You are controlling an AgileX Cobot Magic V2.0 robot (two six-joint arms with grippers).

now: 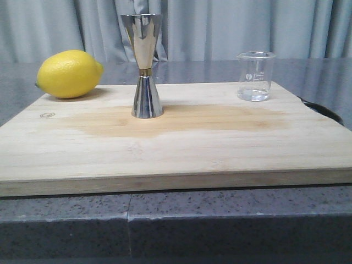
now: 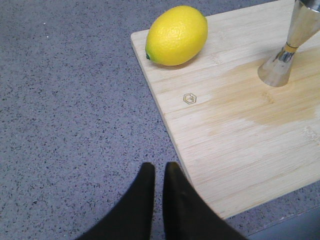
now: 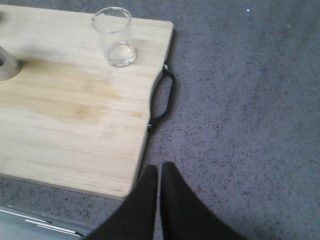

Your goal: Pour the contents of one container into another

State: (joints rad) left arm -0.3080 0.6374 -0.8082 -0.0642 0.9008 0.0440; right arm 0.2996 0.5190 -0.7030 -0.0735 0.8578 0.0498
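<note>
A grey speckled counter [image 1: 231, 217] carries a pale wooden board [image 1: 181, 148] that fills most of the front view, with a darker, damp-looking band across its middle. At the board's far left corner lies a lemon [image 1: 69, 73]; near the middle of the far half a steel jigger [image 1: 145, 66] stands upright on its narrow end; toward the far right corner the beaker [image 1: 255, 76] stands upright, clear, with faint printed marks and what looks like a shallow layer of clear liquid at the bottom. The beaker is well apart from the jigger and further still from the lemon. Neither arm shows in the front view. The right gripper [image 3: 159, 172] hovers over bare counter just off the board's near right corner, its two dark fingers close together with only a thin slit between them, holding nothing; the beaker sits well away from it, across the board toward the far edge. The left gripper [image 2: 159, 172] hangs over the counter by the board's left edge, fingers likewise nearly together and empty, with the beaker out of its view. The right wrist view alone shows the black handle [image 3: 163, 97] on the board's right edge in full; the left wrist view alone shows a small hexagon logo [image 2: 189, 98] clearly.
</note>
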